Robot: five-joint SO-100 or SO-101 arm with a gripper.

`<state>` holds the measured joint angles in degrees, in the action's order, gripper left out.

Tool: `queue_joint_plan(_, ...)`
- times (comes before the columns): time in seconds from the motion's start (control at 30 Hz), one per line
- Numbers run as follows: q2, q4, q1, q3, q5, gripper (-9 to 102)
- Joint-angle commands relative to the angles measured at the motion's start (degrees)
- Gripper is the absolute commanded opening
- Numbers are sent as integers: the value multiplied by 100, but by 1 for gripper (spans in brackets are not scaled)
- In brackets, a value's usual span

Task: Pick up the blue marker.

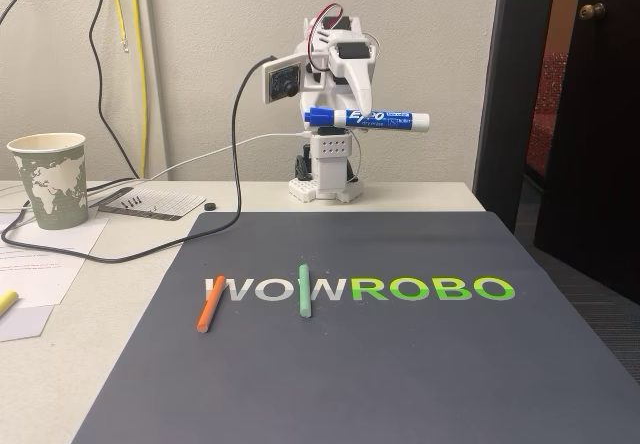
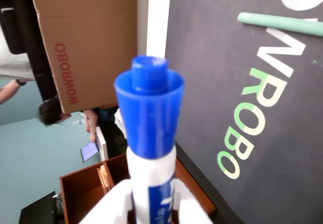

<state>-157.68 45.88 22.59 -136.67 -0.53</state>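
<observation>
Marker (image 1: 366,119) pinched crosswise in gripper (image 1: 352,104), level, raised well above mat (image 1: 400,364). Wrist view: blue cap (image 2: 149,108) juts out past white fingers (image 2: 189,204). Green stick (image 1: 304,290) and orange stick (image 1: 210,302) lie below on mat, apart.

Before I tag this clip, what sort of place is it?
Probably an office or lab desk used for robot demos: a dark mat printed WOWROBO, a paper cup with a world map, a brown WOWROBO cardboard box, and loose cables along the wall.
</observation>
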Motion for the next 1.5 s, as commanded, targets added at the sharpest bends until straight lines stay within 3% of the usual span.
queue_joint_plan(0.0,-519,-272,-18,-369,-26,6)
queue_joint_plan(1.47,-949,-492,-44,-861,-246,6)
